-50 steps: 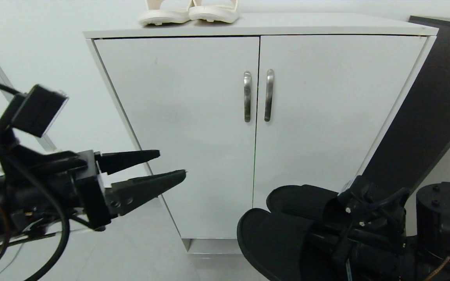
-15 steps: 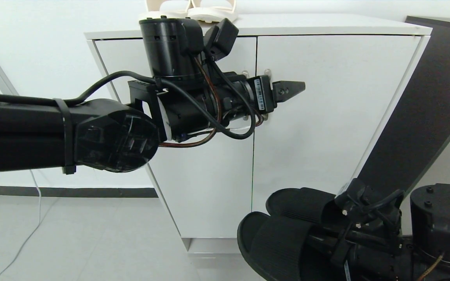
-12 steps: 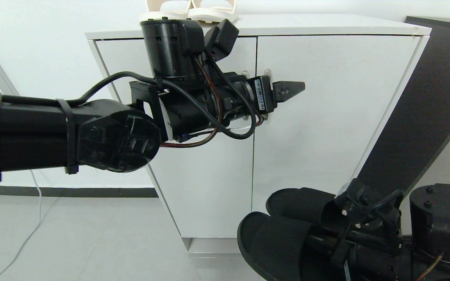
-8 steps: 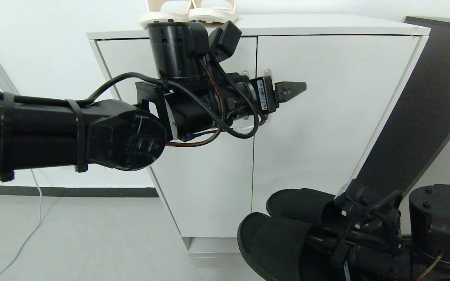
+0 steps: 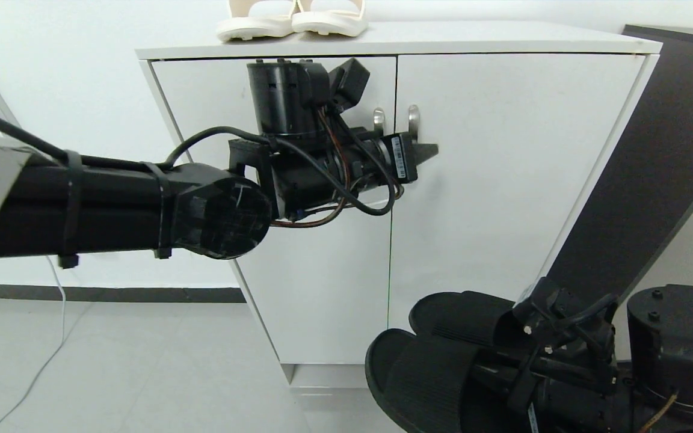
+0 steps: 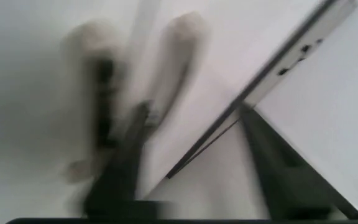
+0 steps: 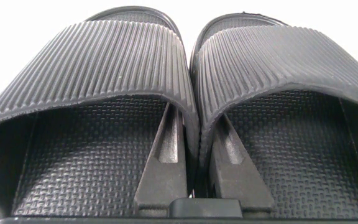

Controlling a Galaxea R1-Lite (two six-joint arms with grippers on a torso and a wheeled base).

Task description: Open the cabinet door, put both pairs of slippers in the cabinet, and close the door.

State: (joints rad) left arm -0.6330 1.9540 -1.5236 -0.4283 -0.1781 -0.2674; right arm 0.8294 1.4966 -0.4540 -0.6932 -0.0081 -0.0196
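Right gripper (image 7: 196, 118) pinches two black slippers (image 7: 104, 68); left gripper (image 5: 428, 150) at two handles (image 5: 413, 115), grip unclear.

Cream slippers (image 5: 291, 23) cropped at top, 2 handles (image 5: 413, 114) apparently half-hidden

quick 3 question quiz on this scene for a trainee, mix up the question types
1. True or false: the cream slippers are inside the cabinet.
2. What does the right gripper hold? A) black slippers B) cream slippers C) nothing
3. In the head view, do the cabinet doors look open or shut?

Key: 1 false, they sit on top of the cabinet. 2 A. 3 shut, with the left gripper at the handles.
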